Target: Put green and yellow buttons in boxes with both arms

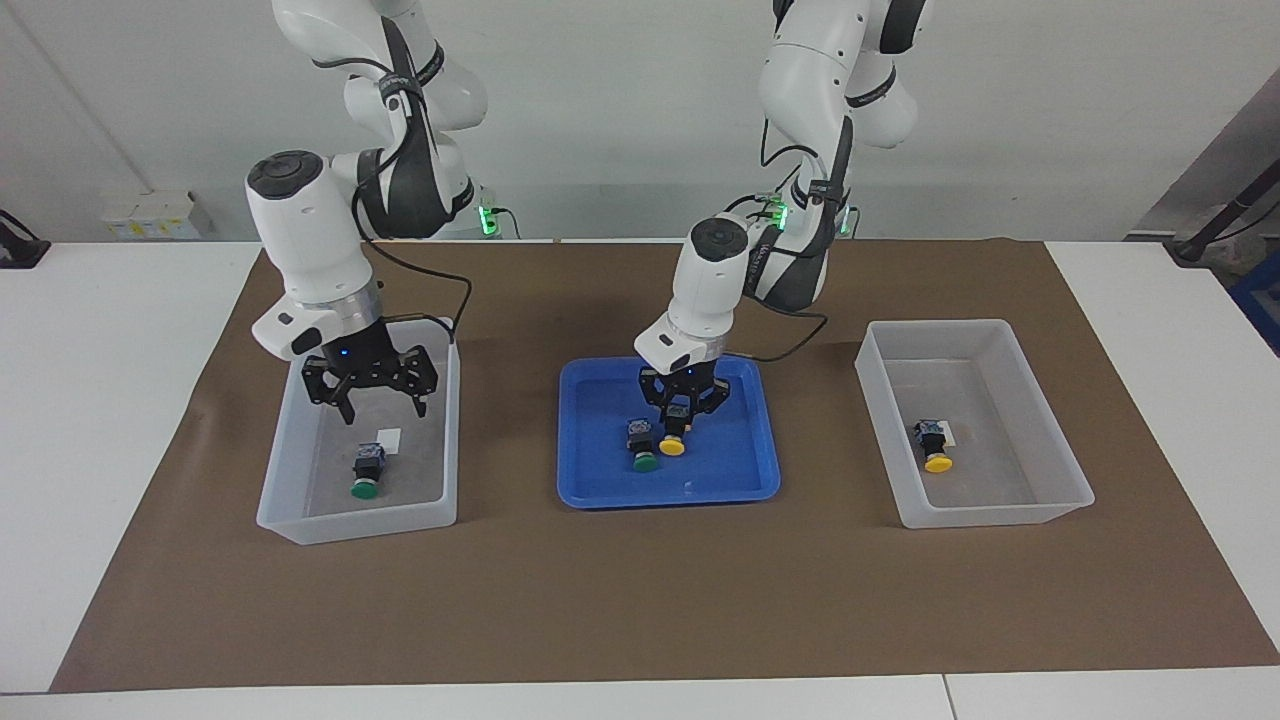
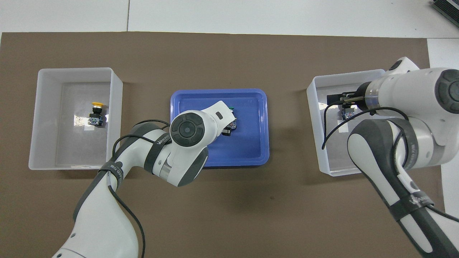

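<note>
**Three containers, four buttons**

The blue tray [image 1: 600, 480] sat mid-table with a green button [image 1: 642, 446] and a yellow button [image 1: 672, 436] side by side. The left gripper [image 1: 681, 418] was clamped on that yellow button over the tray.

The box [image 1: 300, 510] toward the right arm's end held one green button [image 1: 366, 474] on its floor near a white label [image 1: 386, 437]. The right gripper [image 1: 380, 406] hung above this box, fingers spread and empty.

The other box [image 1: 1000, 515], toward the left arm's end, held a single yellow button [image 1: 934, 446].
</note>
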`<action>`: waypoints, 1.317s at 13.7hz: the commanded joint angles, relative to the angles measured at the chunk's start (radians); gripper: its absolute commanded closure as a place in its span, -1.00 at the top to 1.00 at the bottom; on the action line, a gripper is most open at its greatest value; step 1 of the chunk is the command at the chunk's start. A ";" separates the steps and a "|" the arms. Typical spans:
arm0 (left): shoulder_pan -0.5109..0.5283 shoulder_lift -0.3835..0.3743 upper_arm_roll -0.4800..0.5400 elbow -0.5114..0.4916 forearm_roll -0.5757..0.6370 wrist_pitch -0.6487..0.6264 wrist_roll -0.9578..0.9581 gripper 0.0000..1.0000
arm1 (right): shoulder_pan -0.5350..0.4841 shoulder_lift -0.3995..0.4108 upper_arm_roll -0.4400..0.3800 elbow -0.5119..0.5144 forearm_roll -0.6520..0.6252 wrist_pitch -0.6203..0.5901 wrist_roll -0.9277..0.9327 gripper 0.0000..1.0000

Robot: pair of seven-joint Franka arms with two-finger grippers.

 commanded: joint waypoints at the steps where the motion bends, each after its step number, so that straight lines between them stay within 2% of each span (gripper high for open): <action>1: 0.070 -0.047 -0.001 0.085 -0.013 -0.155 0.022 -1.00 | 0.069 0.005 0.005 0.016 0.001 -0.013 0.118 1.00; 5: 0.203 -0.130 0.003 0.105 -0.013 -0.241 0.022 -1.00 | 0.172 0.020 0.007 0.001 -0.001 0.039 0.180 1.00; 7: 0.291 -0.157 0.007 0.106 -0.007 -0.279 0.028 -1.00 | 0.220 0.017 0.007 -0.085 -0.001 0.172 0.197 1.00; 8: 0.334 -0.162 0.007 0.115 -0.007 -0.302 0.051 -1.00 | 0.238 0.023 0.007 -0.094 -0.001 0.232 0.206 1.00; 10: 0.435 -0.162 0.008 0.149 -0.002 -0.402 0.208 -1.00 | 0.280 0.051 0.007 -0.088 -0.002 0.261 0.254 1.00; 12: 0.526 -0.162 0.008 0.160 -0.002 -0.445 0.327 -1.00 | 0.309 0.085 0.007 -0.065 -0.001 0.284 0.263 1.00; 16: 0.641 -0.165 0.008 0.143 -0.001 -0.436 0.431 -1.00 | 0.355 0.157 0.005 0.024 -0.002 0.297 0.295 1.00; 18: 0.687 -0.182 0.010 0.105 -0.001 -0.413 0.500 -1.00 | 0.353 0.165 0.007 0.038 -0.013 0.298 0.295 1.00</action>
